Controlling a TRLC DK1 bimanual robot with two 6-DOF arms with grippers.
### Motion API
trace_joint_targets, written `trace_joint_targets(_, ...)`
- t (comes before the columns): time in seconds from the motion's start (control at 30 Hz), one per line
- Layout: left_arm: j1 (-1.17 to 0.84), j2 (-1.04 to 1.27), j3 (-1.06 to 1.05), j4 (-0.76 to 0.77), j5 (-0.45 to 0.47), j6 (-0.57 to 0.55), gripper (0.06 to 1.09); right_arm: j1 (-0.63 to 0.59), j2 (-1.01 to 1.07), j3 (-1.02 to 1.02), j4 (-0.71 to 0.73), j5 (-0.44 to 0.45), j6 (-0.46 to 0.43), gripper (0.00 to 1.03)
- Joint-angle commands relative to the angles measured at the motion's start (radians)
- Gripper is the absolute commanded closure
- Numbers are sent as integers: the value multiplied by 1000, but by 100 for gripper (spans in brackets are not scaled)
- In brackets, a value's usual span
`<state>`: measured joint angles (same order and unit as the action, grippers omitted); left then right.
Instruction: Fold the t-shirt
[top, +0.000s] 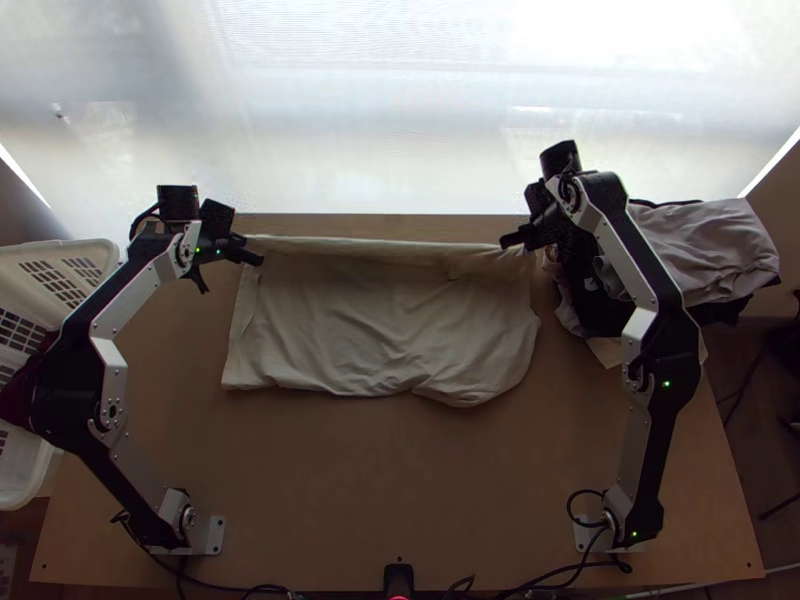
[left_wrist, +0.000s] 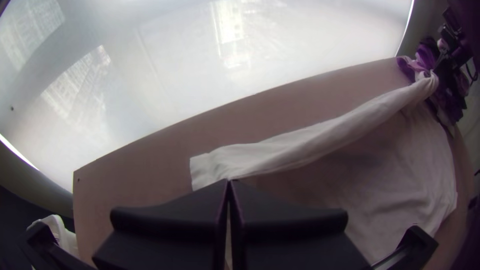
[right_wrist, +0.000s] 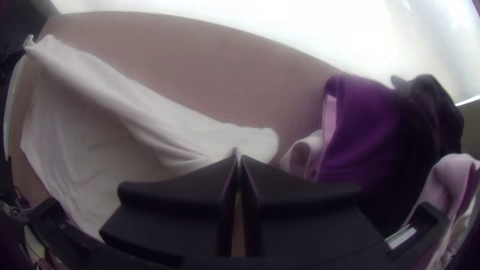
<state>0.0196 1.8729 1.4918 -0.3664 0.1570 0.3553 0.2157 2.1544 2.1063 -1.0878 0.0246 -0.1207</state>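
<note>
Across the worktop (top: 400, 480), the arms' bases (top: 188, 515) are being faced by the loose edge of the t-shirt (top: 380, 325); beyond, its long far edge is being pinched near opposite ends by the closed left tool (left_wrist: 229, 181) and right tool (right_wrist: 237, 153).

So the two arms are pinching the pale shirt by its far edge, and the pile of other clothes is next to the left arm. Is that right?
Not quite: the top view shows the pile of other clothes next to the right arm. The left gripper and right gripper do pinch the pale shirt by its far edge.
</note>
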Motion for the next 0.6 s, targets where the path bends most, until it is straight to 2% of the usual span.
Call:
trace_joint_targets(0.0,28,-29,-42,-51,38,48,105,-7,-51,-135,-24,-18,1,100)
trace_joint_targets(0.23,28,-54,-102,-94,64,77,105,7,-103,-278,-15,-26,7,100)
trace_joint_targets(0.57,17,-67,-194,-103,65,117,105,-3,-136,-381,-1,-28,24,100)
